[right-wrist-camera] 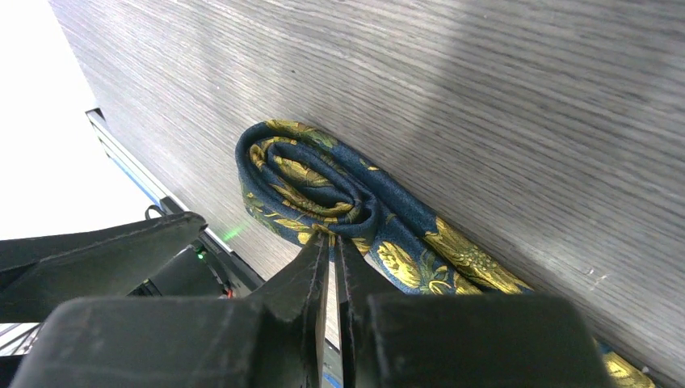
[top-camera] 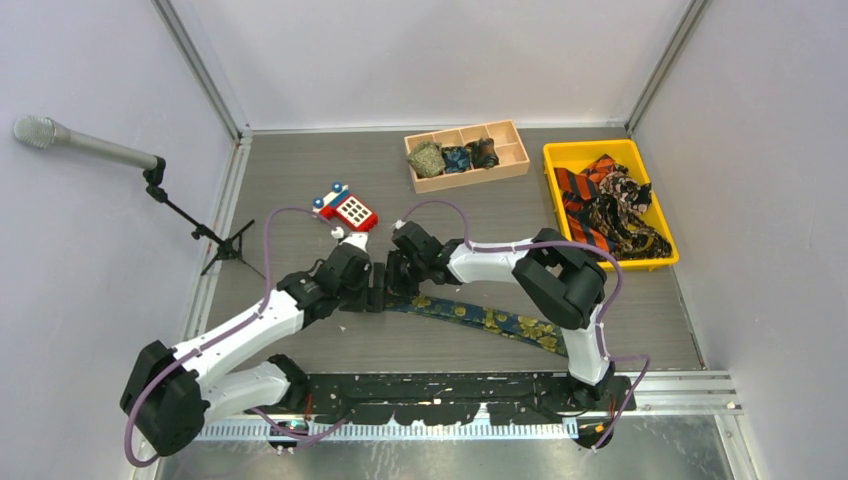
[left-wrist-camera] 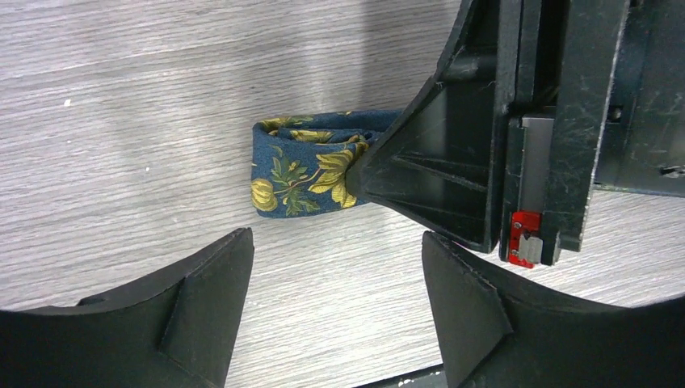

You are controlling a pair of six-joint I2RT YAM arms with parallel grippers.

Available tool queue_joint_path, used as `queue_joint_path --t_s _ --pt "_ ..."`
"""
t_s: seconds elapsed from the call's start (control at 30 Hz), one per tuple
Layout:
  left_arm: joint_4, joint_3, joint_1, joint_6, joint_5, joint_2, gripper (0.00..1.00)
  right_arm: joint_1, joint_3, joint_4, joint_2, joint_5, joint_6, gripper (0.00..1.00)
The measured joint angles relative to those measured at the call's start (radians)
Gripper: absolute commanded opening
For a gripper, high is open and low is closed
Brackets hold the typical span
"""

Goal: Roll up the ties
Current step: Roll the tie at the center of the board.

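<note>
The navy tie with yellow-gold flowers lies on the table, its left end rolled into a small coil. My right gripper is shut on the coil's edge, pinching a few layers of fabric. In the left wrist view the coil stands on edge with the right gripper clamped on its right side. My left gripper is open and empty, just short of the coil, with bare table between its fingers. In the top view the two grippers meet tip to tip, left and right.
A wooden tray at the back holds three rolled ties. A yellow bin at the right holds several loose ties. A red-and-blue toy phone lies just behind the grippers. A microphone stand is at the left.
</note>
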Motion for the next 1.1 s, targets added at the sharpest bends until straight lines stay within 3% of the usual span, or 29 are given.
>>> queue_joint_path --t_s 0.23,0.53,1.1 --pt "-0.013 0.003 0.067 0.003 0.025 -0.053 0.86 -0.001 -0.013 0.019 0.001 -0.010 0.008 0.13" --pt "0.059 -0.075 0.338 0.010 0.239 -0.132 0.87 -0.001 -0.013 0.026 0.006 -0.021 0.008 0.13" --pt "0.273 -0.275 0.510 -0.066 0.503 -0.118 0.73 -0.007 -0.013 0.025 0.006 -0.027 0.008 0.13"
